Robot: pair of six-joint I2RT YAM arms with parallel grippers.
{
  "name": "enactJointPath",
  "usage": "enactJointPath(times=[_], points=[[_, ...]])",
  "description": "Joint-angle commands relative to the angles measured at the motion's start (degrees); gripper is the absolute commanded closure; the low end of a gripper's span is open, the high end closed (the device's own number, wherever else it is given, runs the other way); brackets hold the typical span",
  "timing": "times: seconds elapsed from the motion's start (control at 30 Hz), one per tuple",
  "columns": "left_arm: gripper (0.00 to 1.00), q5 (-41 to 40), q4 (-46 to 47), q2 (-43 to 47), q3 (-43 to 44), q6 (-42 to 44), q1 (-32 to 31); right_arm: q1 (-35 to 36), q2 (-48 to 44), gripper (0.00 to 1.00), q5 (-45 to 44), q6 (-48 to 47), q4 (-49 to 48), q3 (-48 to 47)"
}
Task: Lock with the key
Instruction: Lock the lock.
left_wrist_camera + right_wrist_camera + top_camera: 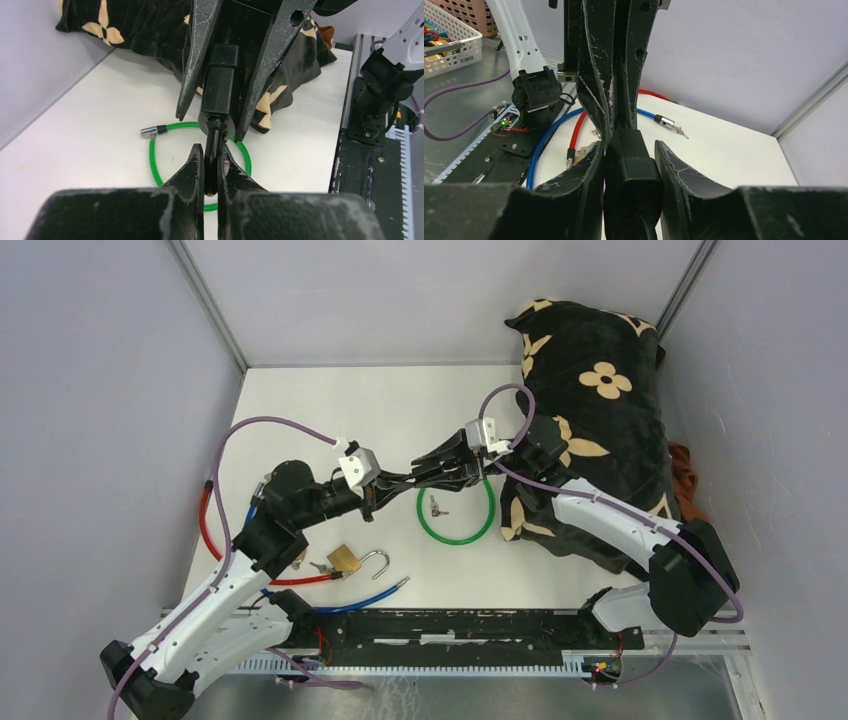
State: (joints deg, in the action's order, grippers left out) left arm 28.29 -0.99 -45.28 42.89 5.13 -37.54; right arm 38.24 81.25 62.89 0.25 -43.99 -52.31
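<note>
Blk lock body (220,85) held aloft in R pincer (210,126), its thin stem (213,137) pinched by L pincer (211,148).

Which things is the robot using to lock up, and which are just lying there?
For the job: black lock in the right gripper; key pinched by the left gripper; green cable, probably.

Just lying about: brass padlock, red cable, blue cable, small keys inside the green cable's loop, flowered cushion.
</note>
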Motion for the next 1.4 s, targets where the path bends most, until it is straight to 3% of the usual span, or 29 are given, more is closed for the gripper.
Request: enactJointPath(times=[0.0, 0.33, 0.53, 0.73, 0.9, 1.07, 1.2, 1.37], points=[[0.98, 12.0, 26.5, -2.4, 7.7, 5.2, -7.7, 14.8, 3.0, 1.00, -4.0, -4.9, 7.7, 0.2], [0.98, 14.1, 30.7, -5.9, 8.0, 3.5, -9.4, 17.0, 5.2, 1.00, -10.6, 11.8, -17.3, 6.5], [0.98, 15.8, 26.0, -7.1, 7.1, -4.3, -11.0, 17.7, 5.8, 1.00, -10.2, 12.1, -17.5, 4.7], [0.98, 15.3, 14.5, -7.0, 7.6, -4.2, -10.9, 17.1, 3.6, 1.00, -7.3, 10.7, -14.9, 2.6], [0.98, 15.2, 4.3, -6.5, 8.9, 1.6, -10.7, 16.1, 1.2, 1.00, -6.3, 0.3, -1.1, -0.9], [0.98, 15.2, 10.0, -7.2, 8.8, 1.7, -10.7, 16.6, 3.0, 1.00, -5.5, 6.2, -10.5, 1.1], [0.98, 16.2, 15.2, -8.2, 7.9, -1.3, -11.7, 16.9, 3.8, 1.00, -5.9, 5.8, -10.3, 0.7], [0.98, 17.6, 11.7, -8.6, 8.4, 0.1, -13.3, 17.4, 5.4, 1.00, -4.3, 2.0, -4.0, -1.0]])
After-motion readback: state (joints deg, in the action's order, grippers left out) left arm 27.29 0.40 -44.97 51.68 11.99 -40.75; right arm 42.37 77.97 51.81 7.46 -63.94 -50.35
